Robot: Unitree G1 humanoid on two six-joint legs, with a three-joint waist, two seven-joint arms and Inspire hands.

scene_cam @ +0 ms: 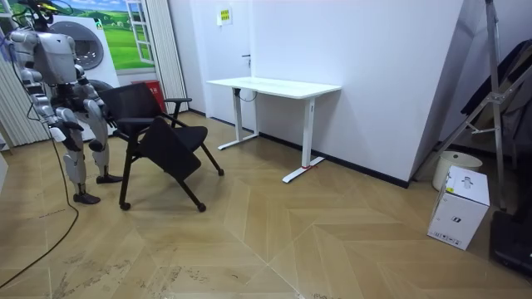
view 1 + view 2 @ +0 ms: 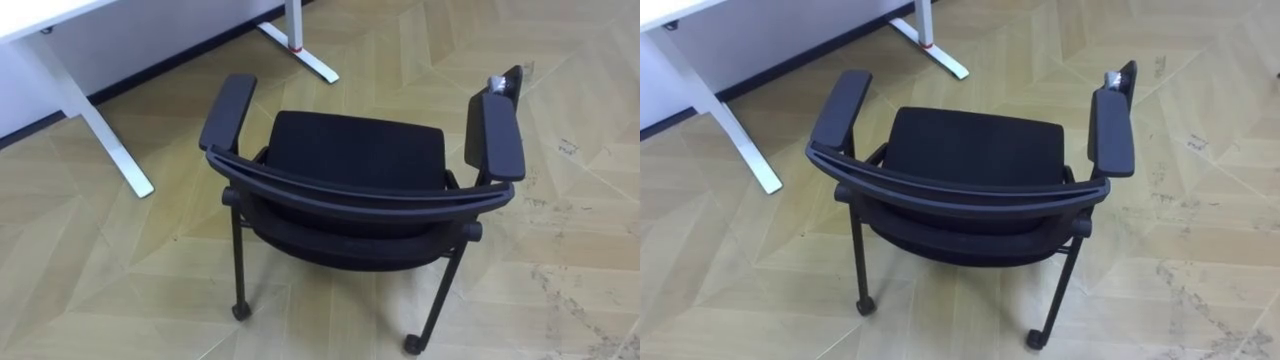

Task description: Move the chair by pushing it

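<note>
A black chair (image 2: 358, 150) with two padded armrests and castor legs stands on the wood floor just in front of me, its curved backrest (image 2: 360, 190) nearest to me. It faces past the right of the white desk (image 2: 60, 20). In the room view I stand right behind the chair (image 1: 158, 137) at the room view's left. My right hand (image 1: 58, 131) and left hand (image 1: 93, 106) hang low by my body there, too small to read.
The desk's white legs and feet (image 2: 125, 160) (image 2: 310, 60) stand ahead and to the left of the chair, by the white wall. In the room view a white box (image 1: 459, 208) and a folded ladder (image 1: 490, 100) sit far right. Open floor lies to the chair's right.
</note>
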